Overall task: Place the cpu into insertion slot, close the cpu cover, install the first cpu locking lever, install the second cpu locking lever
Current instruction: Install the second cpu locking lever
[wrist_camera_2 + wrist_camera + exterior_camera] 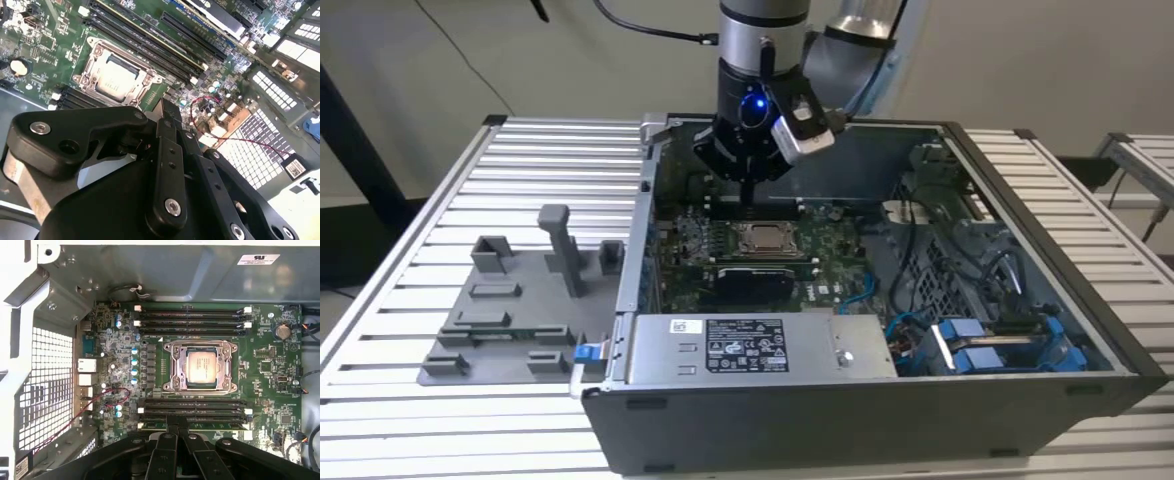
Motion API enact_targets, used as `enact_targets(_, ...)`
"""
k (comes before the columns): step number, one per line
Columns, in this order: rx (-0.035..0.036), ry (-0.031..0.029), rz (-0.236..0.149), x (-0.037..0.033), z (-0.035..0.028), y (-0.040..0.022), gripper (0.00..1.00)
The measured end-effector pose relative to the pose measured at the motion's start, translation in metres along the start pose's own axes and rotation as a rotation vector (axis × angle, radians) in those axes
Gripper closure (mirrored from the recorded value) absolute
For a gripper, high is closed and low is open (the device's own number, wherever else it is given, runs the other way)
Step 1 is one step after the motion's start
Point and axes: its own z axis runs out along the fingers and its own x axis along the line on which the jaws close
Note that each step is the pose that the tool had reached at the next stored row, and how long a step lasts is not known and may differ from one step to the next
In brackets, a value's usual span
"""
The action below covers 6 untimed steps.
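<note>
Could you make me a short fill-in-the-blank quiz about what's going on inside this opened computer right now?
1. The cpu sits inside the insertion slot, on the ____ coloured circuit board.
2. The cpu cover is a metal ____ lying around the chip, whose top shows through its window.
3. In the exterior view, the gripper hangs ____ the board, not touching the chip.
4. The jaws are ____, with nothing between them.

Missing words: green; frame; above; shut
</note>
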Motion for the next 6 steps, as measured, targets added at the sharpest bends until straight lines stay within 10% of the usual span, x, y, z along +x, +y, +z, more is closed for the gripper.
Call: enact_targets(6, -0.0020, 0.0000, 0.000, 0.0000, 0.0000, -0.0002, 0.89)
